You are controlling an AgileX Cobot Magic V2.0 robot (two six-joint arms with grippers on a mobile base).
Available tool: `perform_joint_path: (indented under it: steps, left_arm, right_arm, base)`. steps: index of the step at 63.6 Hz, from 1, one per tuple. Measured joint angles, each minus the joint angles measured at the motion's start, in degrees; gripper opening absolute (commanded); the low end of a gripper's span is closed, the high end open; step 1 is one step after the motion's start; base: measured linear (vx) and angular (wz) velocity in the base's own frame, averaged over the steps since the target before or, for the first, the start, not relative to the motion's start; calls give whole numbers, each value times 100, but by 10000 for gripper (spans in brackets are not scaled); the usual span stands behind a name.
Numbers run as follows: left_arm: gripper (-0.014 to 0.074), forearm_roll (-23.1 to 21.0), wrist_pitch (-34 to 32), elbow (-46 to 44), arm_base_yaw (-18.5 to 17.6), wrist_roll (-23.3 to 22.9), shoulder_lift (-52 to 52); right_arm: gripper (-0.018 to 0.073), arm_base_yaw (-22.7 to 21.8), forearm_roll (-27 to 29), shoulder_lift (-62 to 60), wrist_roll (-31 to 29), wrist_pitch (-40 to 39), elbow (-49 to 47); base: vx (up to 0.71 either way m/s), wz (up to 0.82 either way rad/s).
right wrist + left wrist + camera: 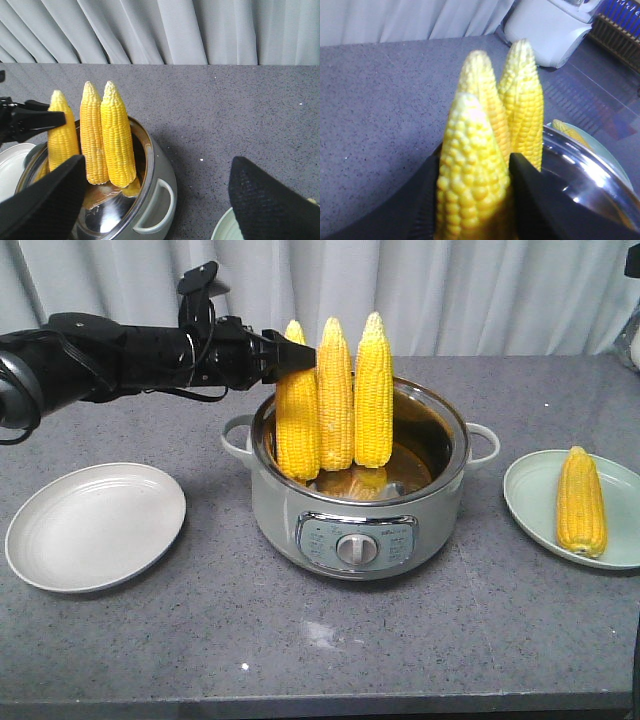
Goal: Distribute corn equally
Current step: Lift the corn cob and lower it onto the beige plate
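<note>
Left gripper [474,170] clamps leftmost cob [297,420]; only right wrist view shows right gripper [155,162], wide.

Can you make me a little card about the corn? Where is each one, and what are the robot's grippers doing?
Pot: holds three upright corn cobs
Green plate: one lying cob
White plate: no corn
Left gripper: shut on leftmost cob, near its top
Right gripper: open, holding nothing

Nearest cob [470,175] blurred w/ base cut off; green plate [528,498] cropped at rt edge.
</note>
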Motion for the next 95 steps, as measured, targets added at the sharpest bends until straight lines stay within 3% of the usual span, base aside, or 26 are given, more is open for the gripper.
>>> perform_joint_path:
  steps: [22, 28, 46, 70, 77, 95]
  left_arm:
    - [-8, 0, -12, 0, 6, 0, -1606]
    - [-8, 0, -210, 0, 158, 31, -2043]
    - [-8, 0, -1294, 152, 1431, 66, -2470]
    - [-8, 0, -1601, 2646, 3284, 92, -2453]
    - [-8, 0, -1510, 3247, 3539, 133, -2453]
    - [-8, 0, -1124, 3701, 3572, 385, -2445]
  right_arm:
    - [571, 0, -4, 0, 0, 133, 0]
    - [571, 0, -4, 0, 0, 239, 0]
    - [571, 0, -4, 0, 0, 299, 0]
    - [571, 0, -6, 0, 0, 303, 0]
    - [571, 0, -6, 0, 3, 303, 0]
    - [571, 0, -6, 0, 3, 309, 0]
  base:
    - [0, 0]
    - [0, 0]
    - [0, 0]
    - [0, 0]
    - [0, 0]
    - [0, 0]
